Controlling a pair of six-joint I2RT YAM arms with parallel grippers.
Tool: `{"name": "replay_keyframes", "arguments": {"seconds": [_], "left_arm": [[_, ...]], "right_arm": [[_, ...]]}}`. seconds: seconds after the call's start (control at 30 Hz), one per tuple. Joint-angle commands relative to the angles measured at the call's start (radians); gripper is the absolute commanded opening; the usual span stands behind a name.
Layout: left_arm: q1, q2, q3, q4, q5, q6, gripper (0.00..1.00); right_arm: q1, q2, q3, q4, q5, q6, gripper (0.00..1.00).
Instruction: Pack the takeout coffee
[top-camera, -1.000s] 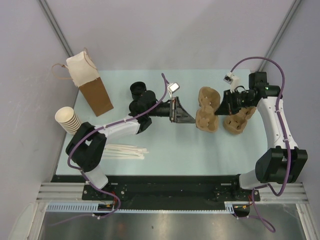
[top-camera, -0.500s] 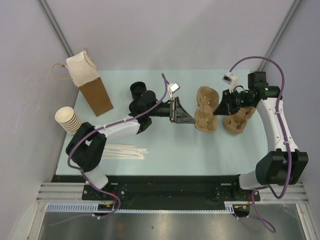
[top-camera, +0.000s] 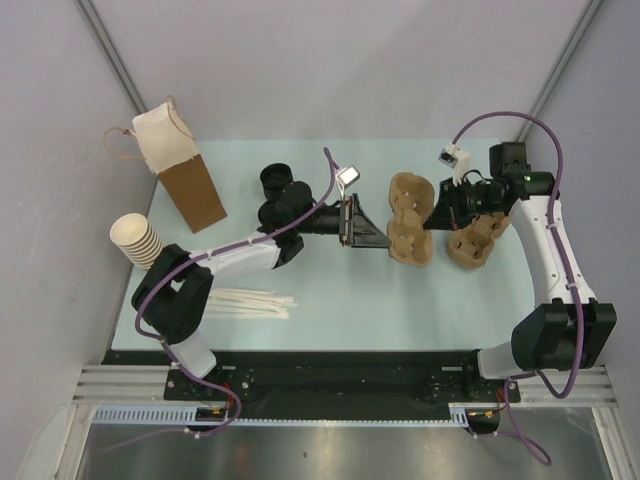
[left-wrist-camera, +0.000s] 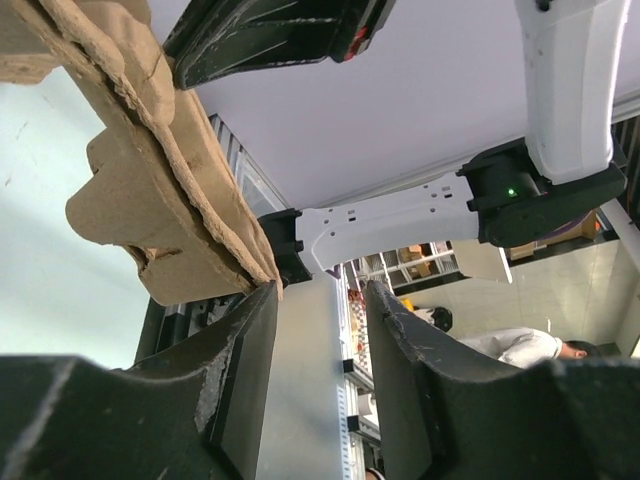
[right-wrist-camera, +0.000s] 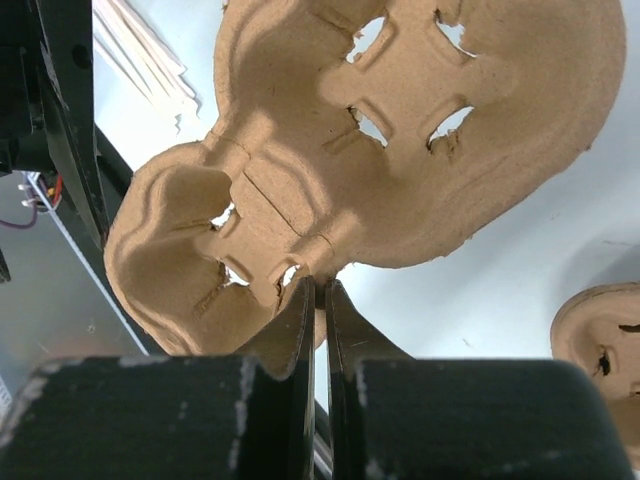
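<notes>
My right gripper (right-wrist-camera: 321, 285) is shut on the rim of a brown pulp cup carrier (right-wrist-camera: 420, 130) and holds it tilted over the table; in the top view the gripper (top-camera: 432, 218) is at the carrier's (top-camera: 412, 215) right side. My left gripper (left-wrist-camera: 320, 300) is open and empty, and the carrier's edge (left-wrist-camera: 150, 200) touches the tip of one finger. In the top view it (top-camera: 383, 238) sits just left of the carrier. A round black item (top-camera: 275, 178) stands behind the left arm; I cannot tell whether it is the takeout coffee or lids.
A second pulp carrier (top-camera: 475, 240) lies under the right arm. A brown paper bag (top-camera: 180, 170) stands at the back left, with a stack of cream cups (top-camera: 135, 240) at the left edge. Wooden stirrers (top-camera: 250, 302) lie near the front left.
My right gripper has carried the carrier a little left and back, toward the left gripper. The left arm has not moved.
</notes>
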Motion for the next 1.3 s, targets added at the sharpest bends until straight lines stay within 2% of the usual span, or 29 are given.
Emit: {"name": "replay_keyframes", "arguments": {"seconds": [0.0, 0.6, 1.03, 1.27], "left_arm": [[-0.023, 0.0, 0.017, -0.064, -0.046, 0.08, 0.47], [-0.051, -0.015, 0.151, -0.32, -0.076, 0.261, 0.47], [-0.077, 0.014, 0.269, -0.508, -0.101, 0.414, 0.47], [-0.011, -0.107, 0.111, -0.397, -0.092, 0.373, 0.54]], "right_arm": [[0.045, -0.044, -0.002, 0.014, -0.051, 0.055, 0.0], [0.193, -0.074, -0.033, 0.057, 0.224, 0.039, 0.0], [0.216, -0.07, -0.042, 0.074, 0.287, 0.038, 0.0], [0.143, -0.058, -0.044, 0.08, 0.173, 0.064, 0.0]]}}
